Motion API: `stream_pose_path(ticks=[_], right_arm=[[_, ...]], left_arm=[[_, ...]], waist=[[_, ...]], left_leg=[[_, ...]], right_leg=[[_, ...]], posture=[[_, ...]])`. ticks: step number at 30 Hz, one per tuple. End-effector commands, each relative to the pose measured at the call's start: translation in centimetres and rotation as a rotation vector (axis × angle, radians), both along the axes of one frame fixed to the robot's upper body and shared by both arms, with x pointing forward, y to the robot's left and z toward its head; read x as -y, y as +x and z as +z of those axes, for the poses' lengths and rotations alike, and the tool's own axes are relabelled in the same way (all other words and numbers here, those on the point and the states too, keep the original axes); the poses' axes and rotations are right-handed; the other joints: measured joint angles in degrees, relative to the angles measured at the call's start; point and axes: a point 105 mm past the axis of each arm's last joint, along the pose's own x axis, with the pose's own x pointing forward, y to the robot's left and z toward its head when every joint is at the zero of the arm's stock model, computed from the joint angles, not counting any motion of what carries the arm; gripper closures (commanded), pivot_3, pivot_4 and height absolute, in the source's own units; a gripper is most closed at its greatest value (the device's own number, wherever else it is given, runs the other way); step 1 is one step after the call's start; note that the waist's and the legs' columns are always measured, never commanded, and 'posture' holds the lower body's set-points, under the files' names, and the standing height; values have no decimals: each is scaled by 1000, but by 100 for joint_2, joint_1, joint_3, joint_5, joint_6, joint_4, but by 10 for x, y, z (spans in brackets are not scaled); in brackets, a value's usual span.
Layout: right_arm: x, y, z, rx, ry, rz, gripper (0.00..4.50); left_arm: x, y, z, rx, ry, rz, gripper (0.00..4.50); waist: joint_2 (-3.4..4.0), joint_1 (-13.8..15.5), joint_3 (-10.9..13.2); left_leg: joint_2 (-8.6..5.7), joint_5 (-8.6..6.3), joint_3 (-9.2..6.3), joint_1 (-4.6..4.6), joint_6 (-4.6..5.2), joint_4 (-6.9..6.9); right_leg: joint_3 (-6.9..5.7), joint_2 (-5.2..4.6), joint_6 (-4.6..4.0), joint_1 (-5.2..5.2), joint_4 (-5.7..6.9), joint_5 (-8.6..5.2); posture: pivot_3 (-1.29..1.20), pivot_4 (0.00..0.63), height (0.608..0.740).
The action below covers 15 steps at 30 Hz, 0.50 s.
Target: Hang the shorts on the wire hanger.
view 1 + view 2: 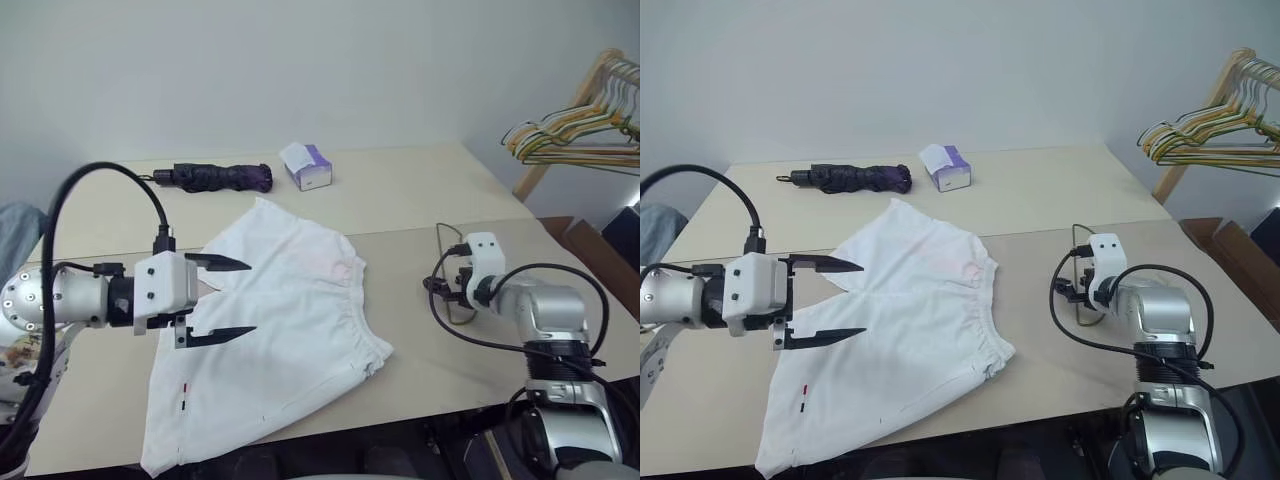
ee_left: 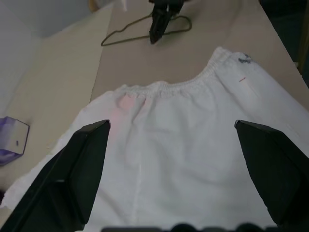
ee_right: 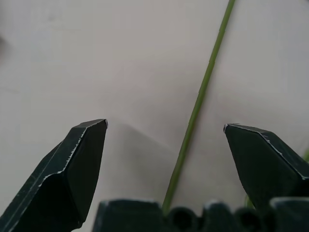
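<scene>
the white thin cloth shorts lie spread flat across the middle of the beige table, one leg hem reaching the near edge and the elastic waistband turned toward the right edge, which leaves the waist open to the hanger's side. the thin olive-green wire hanger lies flat on the table just beyond that waistband, apart from the cloth, so it can be lifted alone first. the right gripper hangs low over it with its black fingers wide apart and one green wire running between them, apparently lined up to pinch it; nothing is clasped yet. the left gripper hovers above the shorts' leg side, fingers also spread and empty, likely waiting to take the cloth. a folded dark umbrella and a small white-and-purple tissue box sit by the far edge, clear of the work.
</scene>
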Motion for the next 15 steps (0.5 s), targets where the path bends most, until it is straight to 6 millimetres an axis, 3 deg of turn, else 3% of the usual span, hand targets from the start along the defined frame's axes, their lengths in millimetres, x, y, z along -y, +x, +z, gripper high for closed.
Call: stream_pose_path(ticks=[1, 7, 10, 15], right_arm=[[6, 8, 7, 12, 16, -62, 0], [-2, 2, -5, -69, 5, 3, 0], [-1, -4, -19, -127, -21, 11, 593], [0, -6, -24, -142, -47, -3, 2393]], left_arm=[[7, -3, 11, 35, -24, -16, 29], [7, -3, 4, 24, -8, -13, 29], [11, -2, 5, 33, -17, -29, 0], [13, -1, 5, 42, -21, -34, 0]], waist=[[1, -4, 0], [1, -6, 0], [0, -8, -1], [-10, -21, -9]], left_leg=[[0, 0, -1, 2, 0, 0], [0, 1, -3, 10, 0, 0], [0, 1, -4, 11, 0, 0], [0, 1, -4, 17, 0, 0]], right_leg=[[0, 0, 0, 0, 2, 0], [0, 0, 0, 7, 3, 0], [0, 0, 0, 9, 2, 0], [-1, 1, 0, 14, 2, 0]], posture=[[13, 0, 740], [8, 0, 740], [8, 0, 740], [2, 0, 740]])
